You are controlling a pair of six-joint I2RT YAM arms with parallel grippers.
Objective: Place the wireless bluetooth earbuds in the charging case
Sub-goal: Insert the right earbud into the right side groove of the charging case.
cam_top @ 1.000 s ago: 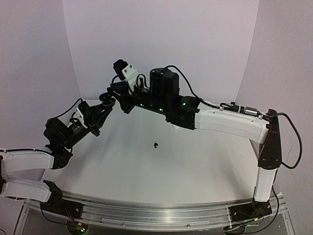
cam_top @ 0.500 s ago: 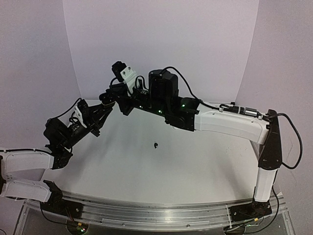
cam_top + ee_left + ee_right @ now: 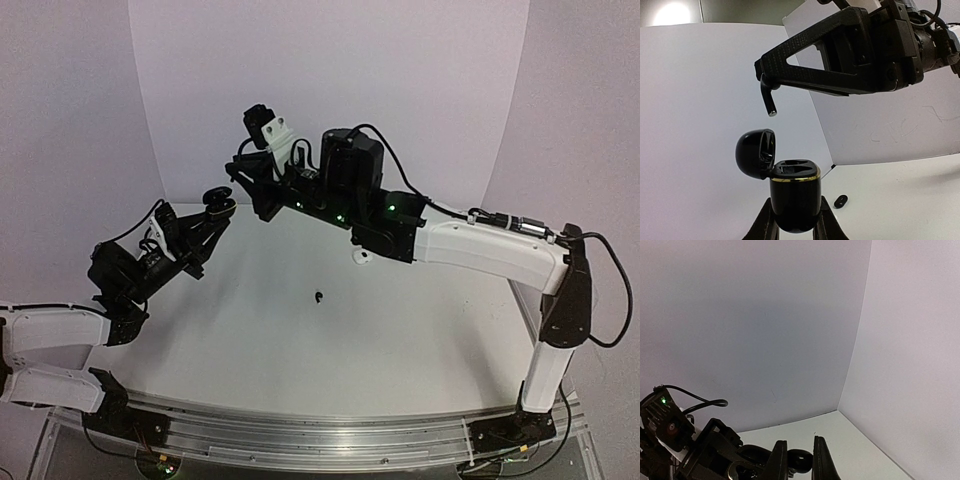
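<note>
The left gripper (image 3: 795, 215) is closed tightly on the lower body of the black pebble-shaped charging case (image 3: 795, 187) with a gold rim, one finger on each side. The case is held up over the white table (image 3: 400, 330). Its long axis is in line with the fingers, and its open mouth faces away from the left gripper. Its domed lid (image 3: 756, 152) stands open at one side of the mouth, on the hinge.

The right gripper (image 3: 800, 455) is almost closed and pinches a small black comma-shaped plastic earbud (image 3: 768, 99) by its head. In the left wrist view this held earbud is just above the case and does not touch it. Its stem is the long axis. The stem stands nearly upright, a little tilted, and its shiny tip points down to the case, more over the hinge side than over the middle of the mouth.

A second black earbud (image 3: 318, 297) lies on the table, well apart from the case, toward the side of the arm bases. It is too small to tell which way it points.
</note>
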